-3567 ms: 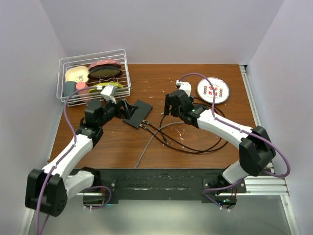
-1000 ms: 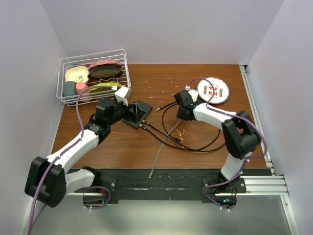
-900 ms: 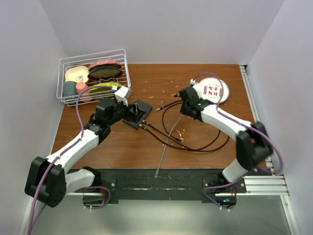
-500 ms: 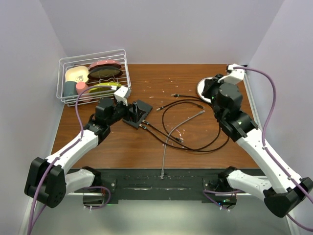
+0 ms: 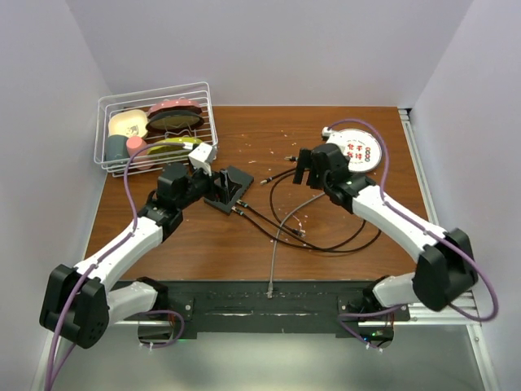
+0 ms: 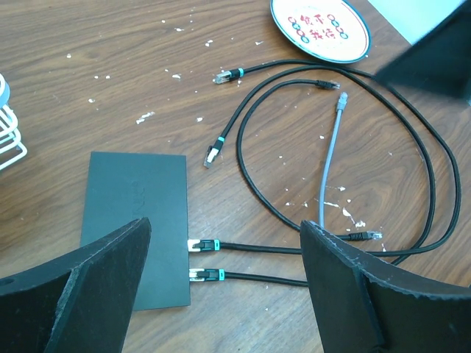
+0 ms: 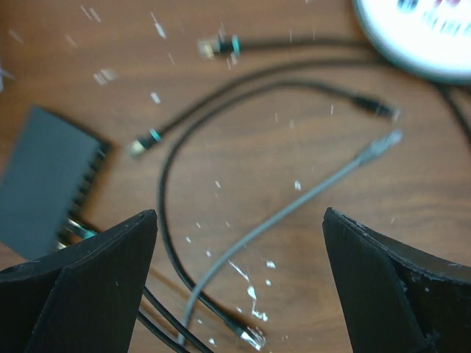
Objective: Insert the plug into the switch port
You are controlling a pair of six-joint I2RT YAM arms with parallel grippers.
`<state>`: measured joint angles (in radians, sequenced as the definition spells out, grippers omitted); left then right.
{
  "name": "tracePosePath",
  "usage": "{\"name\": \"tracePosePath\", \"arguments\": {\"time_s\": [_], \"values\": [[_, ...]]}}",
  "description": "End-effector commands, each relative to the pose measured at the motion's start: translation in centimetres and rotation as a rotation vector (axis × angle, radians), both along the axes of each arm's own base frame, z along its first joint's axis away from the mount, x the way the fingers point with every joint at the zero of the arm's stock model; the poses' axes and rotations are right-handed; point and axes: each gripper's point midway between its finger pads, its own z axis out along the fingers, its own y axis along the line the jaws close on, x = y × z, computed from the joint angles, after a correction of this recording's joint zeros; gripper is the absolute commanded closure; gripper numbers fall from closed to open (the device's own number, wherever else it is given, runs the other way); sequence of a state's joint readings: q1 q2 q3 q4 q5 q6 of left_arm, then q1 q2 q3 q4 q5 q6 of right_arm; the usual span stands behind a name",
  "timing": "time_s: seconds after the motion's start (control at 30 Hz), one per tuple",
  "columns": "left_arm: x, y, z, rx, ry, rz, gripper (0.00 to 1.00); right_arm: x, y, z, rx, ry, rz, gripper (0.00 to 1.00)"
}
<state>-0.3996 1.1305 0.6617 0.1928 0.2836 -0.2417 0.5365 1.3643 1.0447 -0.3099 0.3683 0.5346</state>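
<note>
Top external view shows both my arms reaching over the brown table (image 5: 203,244). My left gripper (image 5: 213,184) is at the black box (image 5: 238,181), not far from the wire basket (image 5: 155,130). My right gripper (image 5: 307,173) hangs above the cables, near the round white disc (image 5: 358,149) with red marks.

From the left wrist camera, my two left fingers (image 6: 88,279) stand wide apart and nothing is between them. Under them the box lies flat on the wood. The switch port (image 6: 187,213) is on the long edge of the box that faces the cables. Two inserted plugs (image 6: 202,245) with teal rings already sit in that edge, side by side, and their black cables run away to the right. One free plug (image 6: 212,153), also with a teal ring and on a black cable, lies near the far corner of the box but does not touch it. A second free plug (image 6: 223,76) lies farther away. The grey cable (image 6: 329,162) lies across the black loops, with one end toward the disc.

From the right wrist camera, which is a little blurred, my right fingers (image 7: 96,279) are also wide apart and hold nothing. The free plugs and the grey cable lie on the table below them, and the fingers do not touch them.
</note>
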Motion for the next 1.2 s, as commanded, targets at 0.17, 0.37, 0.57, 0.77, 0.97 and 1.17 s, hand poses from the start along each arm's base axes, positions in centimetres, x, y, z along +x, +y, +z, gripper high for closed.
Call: {"name": "tracePosePath", "arguments": {"time_s": [0.17, 0.37, 0.57, 0.77, 0.97, 1.17], "values": [[-0.1, -0.1, 1.3, -0.007, -0.056, -0.014, 0.13, 0.0, 0.2, -8.7, -0.038, 0.245, -0.117, 0.12], [0.0, 0.0, 1.2, -0.002, -0.057, -0.013, 0.13, 0.4, 1.7, -14.0, -0.047, 0.382, -0.111, 0.16], [0.1, 0.1, 1.3, 0.006, -0.062, -0.006, 0.13, 0.7, 2.5, -16.4, -0.014, 0.433, -0.103, 0.24], [0.1, 0.2, 1.4, 0.011, -0.067, -0.001, 0.13, 0.5, 2.0, -18.8, -0.041, 0.486, -0.087, 0.43], [0.0, 0.3, 1.7, 0.009, -0.077, -0.003, 0.13, 0.5, 1.2, -21.1, -0.086, 0.55, -0.053, 0.75], [0.1, 0.3, 1.7, 0.011, -0.078, -0.002, 0.12, 1.6, 1.7, -20.1, -0.085, 0.515, 0.002, 1.0]]}}
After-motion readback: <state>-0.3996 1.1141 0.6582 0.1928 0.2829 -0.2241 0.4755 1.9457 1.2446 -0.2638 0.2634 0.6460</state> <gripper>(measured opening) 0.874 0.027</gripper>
